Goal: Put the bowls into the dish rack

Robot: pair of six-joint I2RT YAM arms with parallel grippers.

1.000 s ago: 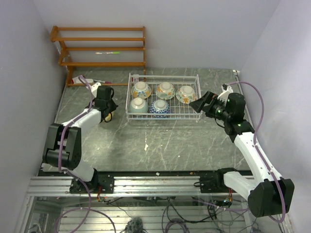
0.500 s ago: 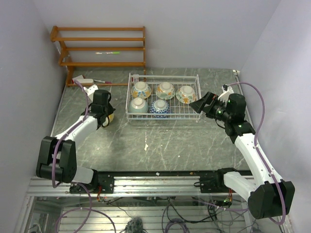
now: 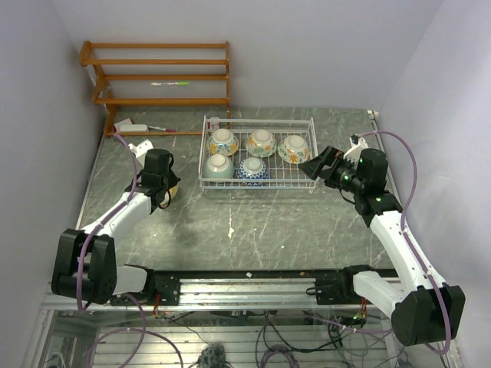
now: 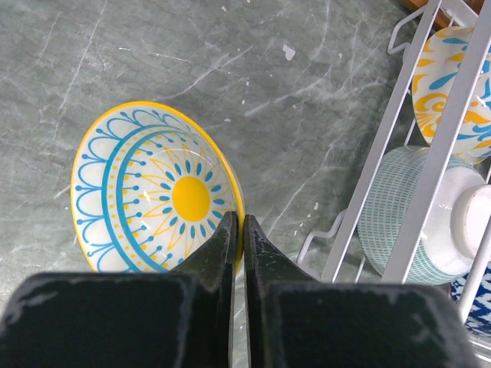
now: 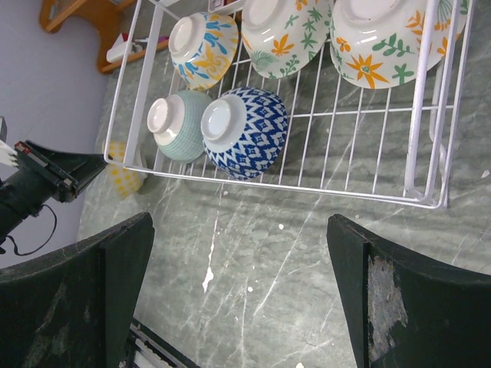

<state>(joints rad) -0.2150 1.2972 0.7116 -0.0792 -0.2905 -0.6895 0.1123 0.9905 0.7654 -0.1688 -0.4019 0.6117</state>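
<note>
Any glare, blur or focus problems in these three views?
Left wrist: yellow-blue bowl sharp with faint glints, left gripper dark and soft up close. Right wrist: dish rack sharp, right gripper nearly black. Top external: even light, soft shadows, no glare on the table.

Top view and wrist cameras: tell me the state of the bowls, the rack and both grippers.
yellow-blue bowl: outside the rack, gripped at its rim.
other five bowls: in the rack, all upside down.
dish rack: holds five bowls, near right spot bare.
left gripper: shut on the yellow-blue bowl's rim.
right gripper: open, holding nothing, beside the rack's right end.
</note>
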